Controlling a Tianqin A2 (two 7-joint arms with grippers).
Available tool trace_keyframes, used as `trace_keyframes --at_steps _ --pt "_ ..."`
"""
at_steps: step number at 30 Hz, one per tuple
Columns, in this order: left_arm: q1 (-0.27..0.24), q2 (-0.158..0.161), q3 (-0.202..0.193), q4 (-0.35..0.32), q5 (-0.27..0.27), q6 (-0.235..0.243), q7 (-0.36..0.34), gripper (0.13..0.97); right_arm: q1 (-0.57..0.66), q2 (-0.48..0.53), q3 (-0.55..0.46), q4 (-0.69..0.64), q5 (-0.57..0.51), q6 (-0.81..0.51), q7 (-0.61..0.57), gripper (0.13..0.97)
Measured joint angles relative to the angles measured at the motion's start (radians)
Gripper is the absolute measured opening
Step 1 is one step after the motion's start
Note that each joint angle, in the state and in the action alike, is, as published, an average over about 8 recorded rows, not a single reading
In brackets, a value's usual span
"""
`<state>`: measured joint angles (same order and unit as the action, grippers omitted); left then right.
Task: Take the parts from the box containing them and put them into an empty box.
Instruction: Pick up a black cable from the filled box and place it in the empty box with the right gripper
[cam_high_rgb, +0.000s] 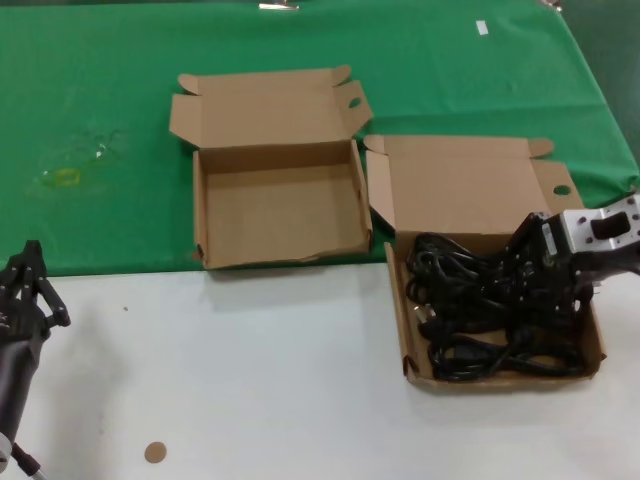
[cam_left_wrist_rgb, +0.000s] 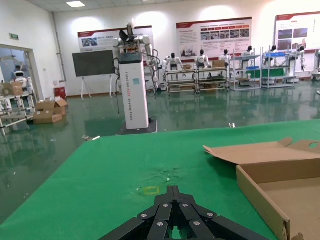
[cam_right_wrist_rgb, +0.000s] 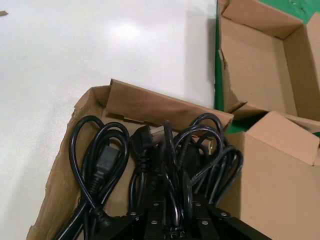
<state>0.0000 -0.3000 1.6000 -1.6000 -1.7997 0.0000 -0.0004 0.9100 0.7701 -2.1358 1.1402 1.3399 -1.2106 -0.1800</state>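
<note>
Power cords (cam_high_rgb: 490, 305): black looped bundles heaped in the cardboard box (cam_high_rgb: 412, 355) on the robot's right, filling most of its floor, plugs and loops tangled over one another. Right gripper (cam_high_rgb: 533, 268) down inside that box at its far right part, fingers sunk among the cables; in the right wrist view several strands run straight between the finger links (cam_right_wrist_rgb: 172, 220), so apparently pinching a few loops, though the fingertips themselves hidden under the cable. Long run of the caught strands roughly in line with the fingers, the rest of the heap spreading out ahead toward the box's left wall (cam_right_wrist_rgb: 165, 107).

Empty box (cam_high_rgb: 205, 215) standing open to the left of the full one, farther back on the green cloth (cam_high_rgb: 100, 90), lid folded away, wavy front rim just at the cloth's edge, nothing inside. Near corner of it visible in the right wrist view beyond the full box's wall, close by but not touching as far as can be told.

Left gripper (cam_high_rgb: 25, 280) parked low at the near left over the white table (cam_high_rgb: 250, 380), well apart from both boxes, fingers pressed together and pointing across the cloth.

Judged: right arm much the nearer, so a lift straight up, then a carry leftward and away; snagging of neighbouring loops the main risk.
</note>
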Motion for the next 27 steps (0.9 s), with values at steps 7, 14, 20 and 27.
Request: trace_keyframes --at_steps 7,14,20,27 --pt "0.000 0.000 0.000 0.000 0.000 0.000 0.000 0.144 0.041 0.005 0.011 0.029 0.000 -0.043 0.028 0.212" --pt "0.000 0.000 0.000 0.000 0.000 0.000 0.000 0.144 0.105 -0.034 0.016 0.035 -0.008 -0.053 0.044 0.198" --pt "0.000 0.000 0.000 0.000 0.000 0.000 0.000 0.144 0.155 -0.107 0.007 0.018 -0.019 -0.033 0.059 0.197" --pt "0.000 0.000 0.000 0.000 0.000 0.000 0.000 0.144 0.200 -0.229 -0.022 -0.045 -0.048 0.022 0.076 0.197"
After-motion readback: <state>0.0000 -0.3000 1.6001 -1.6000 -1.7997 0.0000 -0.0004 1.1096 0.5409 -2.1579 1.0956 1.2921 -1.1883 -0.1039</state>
